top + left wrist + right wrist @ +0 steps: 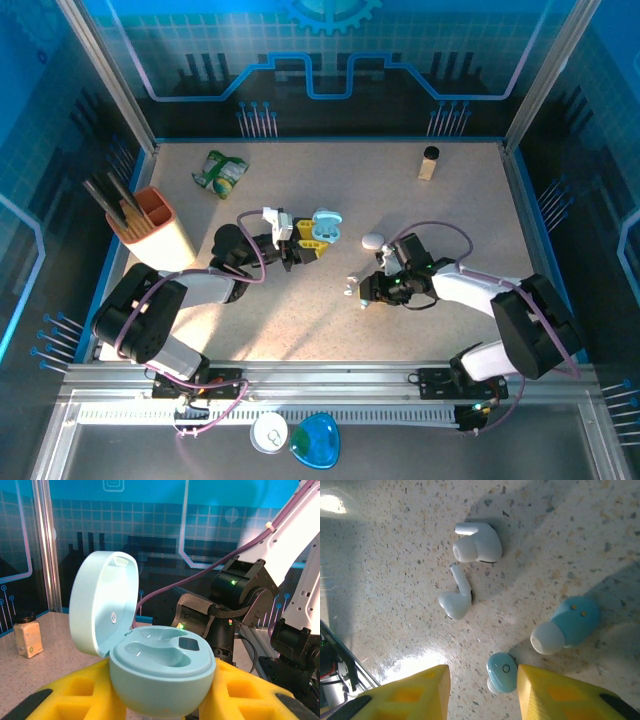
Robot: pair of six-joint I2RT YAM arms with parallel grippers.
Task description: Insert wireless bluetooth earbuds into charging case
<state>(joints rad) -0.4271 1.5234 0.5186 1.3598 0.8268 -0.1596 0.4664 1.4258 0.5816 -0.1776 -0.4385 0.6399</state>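
Teal earbud (502, 672) sits between the right fingers (555, 695), crowding one edge.

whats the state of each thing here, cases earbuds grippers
teal case: lid open, wells empty, held
left gripper: shut on teal case
right gripper: open, straddling small teal earbud
white-tipped teal earbud: lying loose on table
white earbuds: two, loose on table
white case: closed, on table

The earbuds (351, 281) lie on the table (300, 330) right of the charging case (322, 229), nearer; a bottle (429, 163) stands far right.
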